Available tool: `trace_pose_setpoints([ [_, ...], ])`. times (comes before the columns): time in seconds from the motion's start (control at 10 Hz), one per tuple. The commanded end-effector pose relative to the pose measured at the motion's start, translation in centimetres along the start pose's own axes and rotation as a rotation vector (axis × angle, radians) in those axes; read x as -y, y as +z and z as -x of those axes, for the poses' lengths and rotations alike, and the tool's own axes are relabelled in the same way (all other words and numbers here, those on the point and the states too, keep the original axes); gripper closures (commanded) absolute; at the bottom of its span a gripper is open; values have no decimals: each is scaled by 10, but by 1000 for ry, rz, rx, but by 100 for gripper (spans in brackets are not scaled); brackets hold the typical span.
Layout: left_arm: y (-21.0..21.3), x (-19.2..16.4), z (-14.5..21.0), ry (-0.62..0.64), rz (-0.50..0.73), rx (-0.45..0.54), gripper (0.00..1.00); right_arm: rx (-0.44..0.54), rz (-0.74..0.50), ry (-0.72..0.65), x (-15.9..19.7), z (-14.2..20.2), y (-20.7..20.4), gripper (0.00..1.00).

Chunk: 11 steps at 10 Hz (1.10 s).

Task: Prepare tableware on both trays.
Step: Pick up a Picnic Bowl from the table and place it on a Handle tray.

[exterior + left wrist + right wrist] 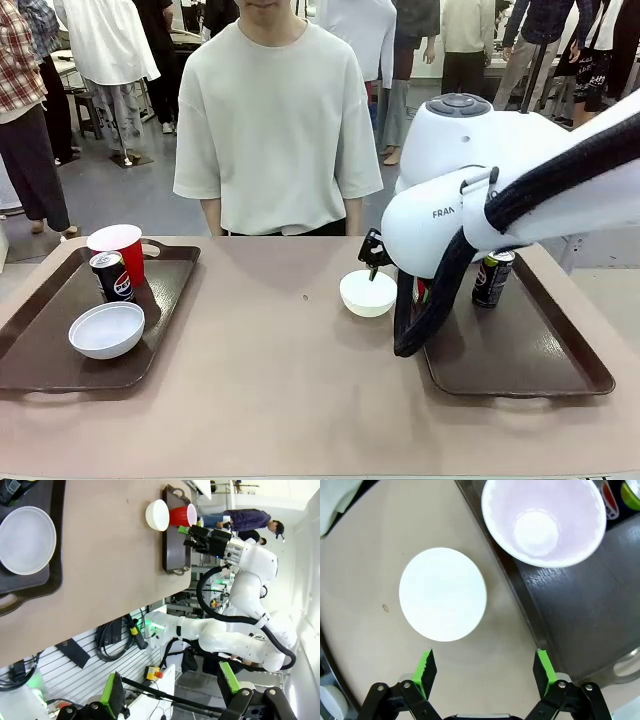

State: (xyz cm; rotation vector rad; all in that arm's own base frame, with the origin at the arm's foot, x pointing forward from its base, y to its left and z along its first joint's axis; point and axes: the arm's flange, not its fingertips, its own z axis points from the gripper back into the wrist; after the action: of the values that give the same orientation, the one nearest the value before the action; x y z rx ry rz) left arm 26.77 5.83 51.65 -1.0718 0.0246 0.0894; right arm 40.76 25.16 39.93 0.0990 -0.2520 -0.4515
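A white bowl sits on the bare table just left of the right tray. My right gripper hangs open a little above it, nothing between its fingers. From the right wrist the bowl lies ahead of the open gripper, and a red cup with a white inside stands on the tray beside a can. The left tray holds a red cup, a can and a second white bowl. My left gripper is open and empty, off the table.
A person stands at the far side of the table with arms down. The right arm's white body covers part of the right tray, where a dark can stands. Bare tabletop lies between the trays.
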Motion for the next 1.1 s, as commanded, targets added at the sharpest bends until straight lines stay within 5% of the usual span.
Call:
trace_pose_setpoints([
  [0.0,0,-1,0,-18,20,6,0,-22,31,13,-28,-12,-13,0],
  [0.6,0,-1,0,-18,20,6,0,-88,52,75,-40,-34,-65,0],
  [0.7,0,-1,0,-18,20,6,0,-95,51,70,-40,-35,-68,59],
  [0.8,0,-1,0,-18,20,6,0,-100,46,65,-41,-33,-67,60],
  [0.9,0,-1,0,-18,20,6,0,-100,47,62,-40,-33,-67,100],
  [1.0,0,-1,0,-18,20,6,0,-99,51,53,-38,-34,-68,65],
])
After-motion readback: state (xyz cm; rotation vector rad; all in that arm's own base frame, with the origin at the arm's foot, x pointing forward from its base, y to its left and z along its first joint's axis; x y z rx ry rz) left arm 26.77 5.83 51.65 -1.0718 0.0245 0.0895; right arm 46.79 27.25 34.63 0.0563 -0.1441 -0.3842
